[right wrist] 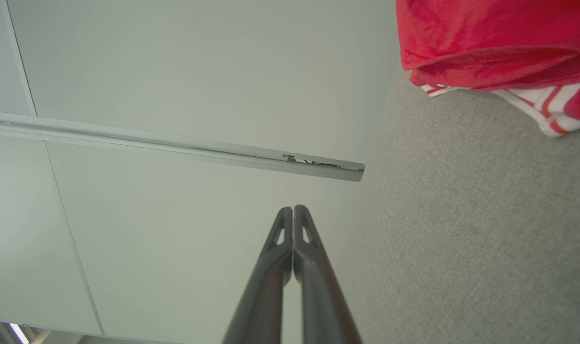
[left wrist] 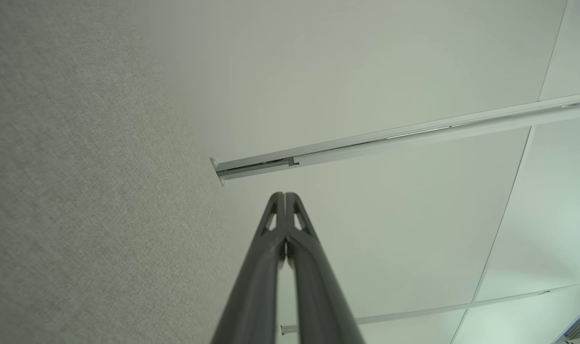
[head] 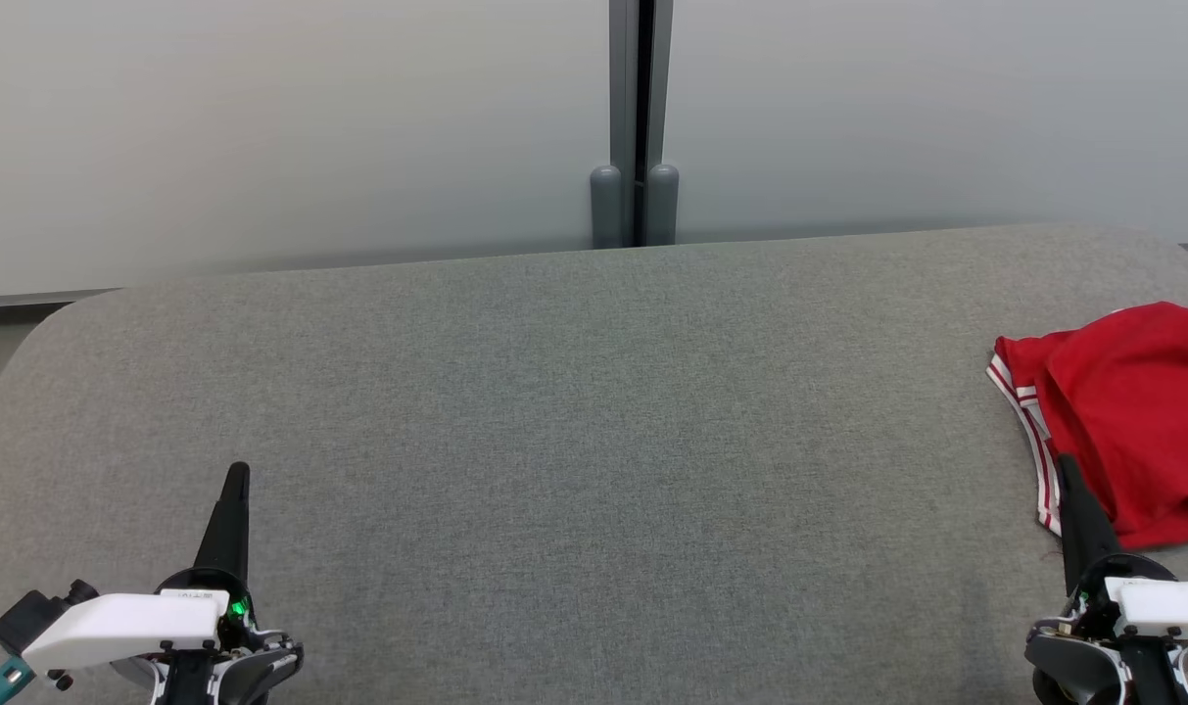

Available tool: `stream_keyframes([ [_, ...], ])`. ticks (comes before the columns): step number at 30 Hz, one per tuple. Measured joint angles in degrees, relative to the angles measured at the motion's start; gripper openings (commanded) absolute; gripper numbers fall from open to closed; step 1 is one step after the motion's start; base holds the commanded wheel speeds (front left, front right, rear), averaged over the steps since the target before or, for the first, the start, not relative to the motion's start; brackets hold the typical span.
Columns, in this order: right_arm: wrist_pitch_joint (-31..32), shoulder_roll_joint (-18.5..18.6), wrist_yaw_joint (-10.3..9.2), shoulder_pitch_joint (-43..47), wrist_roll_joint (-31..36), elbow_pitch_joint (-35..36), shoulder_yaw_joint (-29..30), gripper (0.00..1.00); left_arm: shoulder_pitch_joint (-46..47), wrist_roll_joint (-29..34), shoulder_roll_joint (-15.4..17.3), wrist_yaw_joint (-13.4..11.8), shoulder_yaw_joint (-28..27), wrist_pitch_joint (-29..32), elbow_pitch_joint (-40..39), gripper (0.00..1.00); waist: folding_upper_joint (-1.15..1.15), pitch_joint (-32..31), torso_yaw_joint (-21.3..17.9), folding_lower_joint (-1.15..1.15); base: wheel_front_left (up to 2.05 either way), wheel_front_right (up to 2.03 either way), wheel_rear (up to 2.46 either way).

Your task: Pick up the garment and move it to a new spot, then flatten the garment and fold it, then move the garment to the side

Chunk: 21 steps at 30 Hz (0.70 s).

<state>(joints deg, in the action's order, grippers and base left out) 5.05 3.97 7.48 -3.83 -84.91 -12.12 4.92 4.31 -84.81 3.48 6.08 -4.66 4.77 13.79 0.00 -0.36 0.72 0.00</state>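
On the grey table's (head: 554,411) far right edge, a red striped-trim garment (head: 1132,411) lies loosely folded, seemingly already set aside, near the right gripper (head: 1068,470), which, like the left gripper (head: 236,477), is pressed together and empty.

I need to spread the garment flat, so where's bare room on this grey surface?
The grey surface is bare from its left edge to the red garment, between the wall behind and the left gripper and right gripper in front. Crowded only at the right.
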Motion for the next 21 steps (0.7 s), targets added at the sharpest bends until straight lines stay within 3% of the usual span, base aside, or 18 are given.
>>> stream_keyframes([
  [21, 0.7, -0.6, 0.0, -2.1, -7.9, -1.9, 0.7, 0.0, 1.6, -7.3, -0.7, 1.4, -1.9, 1.8, 0.2, 0.0, 0.0, 0.5, -0.7, 0.0, 0.0, 0.0, 0.0],
])
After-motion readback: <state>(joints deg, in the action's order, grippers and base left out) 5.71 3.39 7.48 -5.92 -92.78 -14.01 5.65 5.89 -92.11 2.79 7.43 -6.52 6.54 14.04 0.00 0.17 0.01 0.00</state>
